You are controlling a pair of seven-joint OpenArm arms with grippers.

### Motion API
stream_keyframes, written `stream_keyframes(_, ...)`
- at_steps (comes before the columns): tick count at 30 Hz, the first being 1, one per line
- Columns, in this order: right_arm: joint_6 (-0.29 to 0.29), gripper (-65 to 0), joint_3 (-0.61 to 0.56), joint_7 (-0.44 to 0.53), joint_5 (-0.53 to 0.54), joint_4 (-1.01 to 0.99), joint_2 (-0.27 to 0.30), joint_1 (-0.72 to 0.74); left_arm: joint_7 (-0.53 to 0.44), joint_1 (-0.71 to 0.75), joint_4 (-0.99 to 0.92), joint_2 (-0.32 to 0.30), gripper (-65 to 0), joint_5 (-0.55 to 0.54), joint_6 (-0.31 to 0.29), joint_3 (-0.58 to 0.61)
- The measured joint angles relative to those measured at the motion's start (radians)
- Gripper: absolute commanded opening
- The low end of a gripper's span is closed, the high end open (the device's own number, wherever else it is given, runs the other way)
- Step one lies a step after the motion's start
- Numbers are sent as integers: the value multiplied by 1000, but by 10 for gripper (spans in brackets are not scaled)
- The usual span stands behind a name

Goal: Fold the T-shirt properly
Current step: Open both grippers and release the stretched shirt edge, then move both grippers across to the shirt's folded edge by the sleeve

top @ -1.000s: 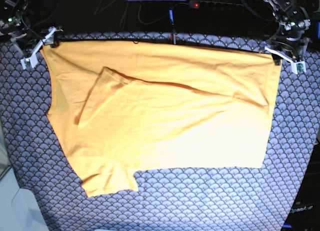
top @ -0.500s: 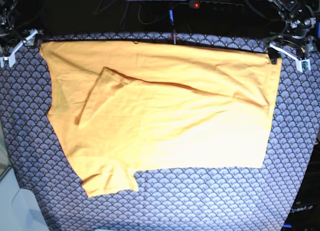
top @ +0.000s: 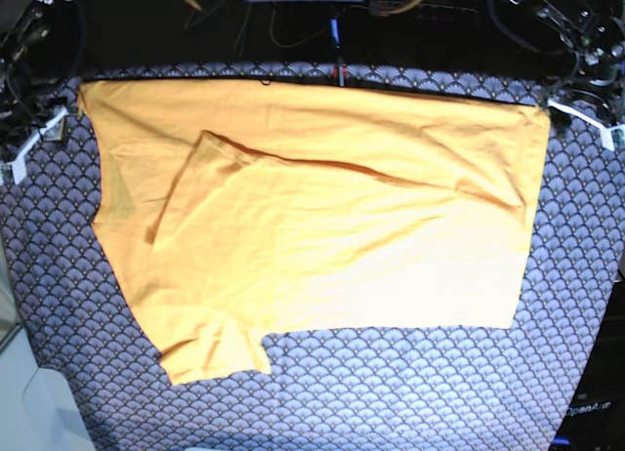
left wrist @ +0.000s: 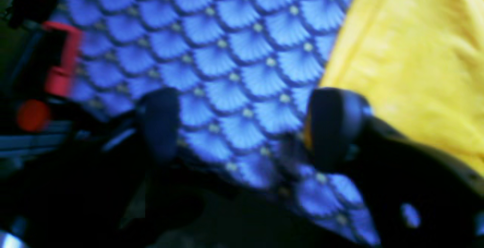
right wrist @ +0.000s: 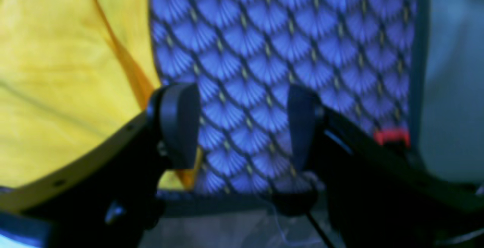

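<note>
The orange-yellow T-shirt (top: pixel 322 217) lies flat on the navy fan-scale cloth (top: pixel 410 392), with one sleeve folded in over the body and the other sleeve at the front left. My left gripper (top: pixel 594 125) hangs open just off the shirt's far right corner. In the left wrist view its fingertips (left wrist: pixel 245 127) stand wide apart over bare cloth, the T-shirt (left wrist: pixel 408 51) beside them. My right gripper (top: pixel 34 145) is open beside the far left corner. In the right wrist view its tips (right wrist: pixel 242 127) frame bare cloth, with the T-shirt (right wrist: pixel 68 70) to the left.
Red clamps (left wrist: pixel 60 62) (right wrist: pixel 391 136) grip the cloth's edge. Cables and a dark gap run along the back edge (top: pixel 337 70). A pale surface (top: pixel 29 412) lies beyond the cloth's front left corner.
The left gripper has opened wider. Both grippers have drawn outward, away from the shirt's far corners. The shirt has not moved.
</note>
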Motion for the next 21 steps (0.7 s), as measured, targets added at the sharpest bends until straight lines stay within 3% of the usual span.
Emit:
stream_keyframes(3, 0, -272, -55, -3, -5, -4, 28, 35, 0, -24, 0, -20, -330, 5, 2, -1)
stream_keyframes(5, -1, -272, -98, -7, -5, -9, 45, 74, 1, -47, -8, -35, -355, 7, -2, 0)
stream_keyframes(8, -1, -271, -155, 3, 3, -72, 75, 159, 0, -93, -10, -44, -356, 18, 0, 2)
stream_keyframes(14, -3, -270, -333, 17, -6, -374, 164, 383, 0, -206, -9, -35, -356, 214, 0, 1)
stream_keyframes(18, -4, -270, -462, 113, -1, -571, 183, 544, 3, -261, -9, -15, -356, 290, -2, 1)
stream_keyframes(21, -4, -270, -544, 168, -112, -695, 188, 634, 12, -310, -11, -15, -356, 356, 0, 25)
